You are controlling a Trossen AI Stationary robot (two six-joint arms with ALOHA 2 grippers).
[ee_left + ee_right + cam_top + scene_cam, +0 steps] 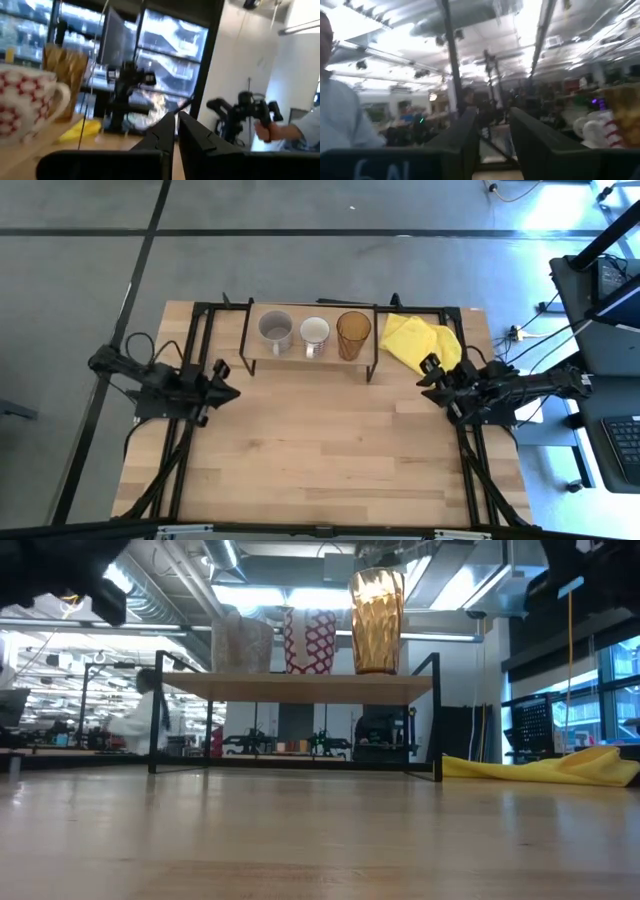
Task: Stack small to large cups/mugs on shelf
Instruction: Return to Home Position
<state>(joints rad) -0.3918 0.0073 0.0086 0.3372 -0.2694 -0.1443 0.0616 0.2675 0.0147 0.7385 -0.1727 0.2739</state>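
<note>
The light-wood shelf point(300, 358) stands at the table's far middle on thin black legs. On its board stand, from left to right, a grey handled mug point(275, 330), a white handled mug point(314, 332) with a red pattern point(310, 640), and a taller amber ribbed tumbler point(353, 333). All three are upright on their bases, side by side. My left gripper point(228, 383) hovers at the table's left, in front of the shelf's left end, shut and empty point(176, 125). My right gripper point(430, 375) hovers at the table's right, near the shelf's right end, open and empty point(492, 125).
A crumpled yellow cloth point(420, 340) lies on the table right of the shelf, just beyond my right gripper. Black frame rails run along both table sides point(190, 440). Bare wooden tabletop point(320, 450) spreads in front of the shelf. A person shows in the room behind point(340, 120).
</note>
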